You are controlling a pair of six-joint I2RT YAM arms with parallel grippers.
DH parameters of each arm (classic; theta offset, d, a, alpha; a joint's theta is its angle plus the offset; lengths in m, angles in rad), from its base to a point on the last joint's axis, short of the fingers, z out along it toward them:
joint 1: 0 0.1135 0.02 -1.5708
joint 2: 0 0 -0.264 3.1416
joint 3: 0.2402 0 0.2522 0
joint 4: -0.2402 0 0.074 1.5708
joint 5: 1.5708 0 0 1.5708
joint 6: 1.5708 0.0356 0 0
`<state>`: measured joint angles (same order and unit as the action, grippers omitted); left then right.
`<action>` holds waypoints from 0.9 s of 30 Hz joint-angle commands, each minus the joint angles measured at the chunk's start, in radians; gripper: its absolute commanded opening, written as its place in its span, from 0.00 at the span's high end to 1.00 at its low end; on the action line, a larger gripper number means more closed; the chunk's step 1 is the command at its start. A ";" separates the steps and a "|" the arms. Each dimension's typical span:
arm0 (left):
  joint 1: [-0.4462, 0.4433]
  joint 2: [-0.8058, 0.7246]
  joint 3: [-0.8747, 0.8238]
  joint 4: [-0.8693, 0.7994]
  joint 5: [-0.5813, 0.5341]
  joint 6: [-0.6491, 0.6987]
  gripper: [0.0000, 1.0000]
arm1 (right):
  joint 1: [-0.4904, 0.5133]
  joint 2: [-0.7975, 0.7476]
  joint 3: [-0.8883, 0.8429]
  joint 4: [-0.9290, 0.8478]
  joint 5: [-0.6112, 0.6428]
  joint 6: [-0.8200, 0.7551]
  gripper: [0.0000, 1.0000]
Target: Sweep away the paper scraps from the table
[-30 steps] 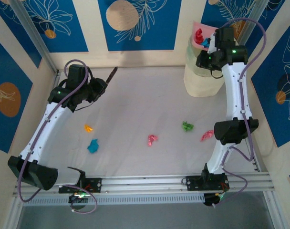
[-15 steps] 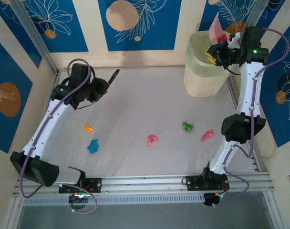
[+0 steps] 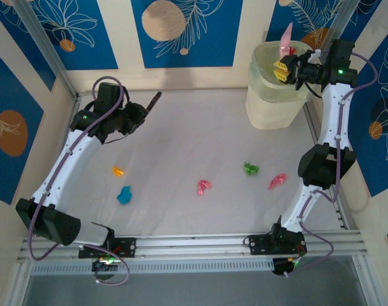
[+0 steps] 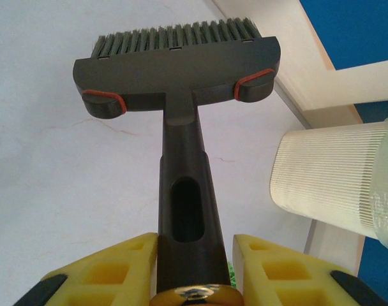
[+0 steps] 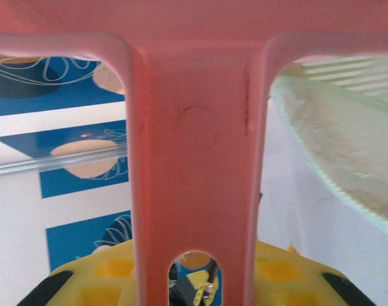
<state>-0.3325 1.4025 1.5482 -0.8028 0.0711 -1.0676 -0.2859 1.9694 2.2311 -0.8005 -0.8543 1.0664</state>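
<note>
Several paper scraps lie on the white table [image 3: 181, 140]: orange [image 3: 119, 171], blue [image 3: 124, 195], pink [image 3: 203, 187], green [image 3: 251, 168] and another pink one [image 3: 277, 181]. My left gripper [image 3: 138, 116] [image 4: 194, 271] is shut on the handle of a black brush [image 3: 153, 102] [image 4: 181, 64], which hangs above the table's far left with its bristles pointing away. My right gripper [image 3: 284, 69] [image 5: 194, 274] is shut on the handle of a pink dustpan [image 3: 286, 38] [image 5: 194, 146], which is tipped steeply on edge over the bin [image 3: 274, 89].
The pale ribbed bin [image 4: 331, 185] [image 5: 337, 146] stands at the table's far right corner. Blue-and-cream patterned walls close in the back and both sides. An aluminium rail [image 3: 200, 242] runs along the near edge between the arm bases.
My right arm kept the dustpan over the bin and tipped it steeply. The left arm with the brush shifted slightly. The scraps on the table stayed put.
</note>
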 commanded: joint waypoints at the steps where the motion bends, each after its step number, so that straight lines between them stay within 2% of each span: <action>1: -0.009 0.007 0.051 0.016 0.011 0.009 1.00 | -0.011 -0.005 -0.005 0.106 -0.099 0.138 1.00; 4: -0.011 0.010 0.049 0.015 0.012 0.008 1.00 | -0.024 -0.022 -0.095 0.269 -0.153 0.318 1.00; 7: -0.014 0.007 0.046 0.011 0.008 0.008 1.00 | -0.035 -0.073 -0.225 0.496 -0.147 0.505 1.00; 10: -0.018 0.007 0.046 0.000 0.006 0.010 1.00 | -0.040 -0.079 -0.256 0.567 -0.142 0.569 1.00; 15: -0.020 -0.003 0.039 -0.012 0.003 0.023 1.00 | -0.038 -0.082 -0.264 0.573 -0.145 0.576 1.00; 20: -0.020 -0.004 0.030 -0.008 0.003 0.028 1.00 | -0.042 -0.129 -0.249 0.500 -0.135 0.523 1.00; 27: -0.033 0.035 0.050 -0.002 0.008 0.028 1.00 | -0.032 -0.237 -0.217 0.261 -0.089 0.239 1.00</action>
<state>-0.3481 1.4155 1.5616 -0.8268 0.0711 -1.0641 -0.3225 1.8111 1.9728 -0.4118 -0.9455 1.4685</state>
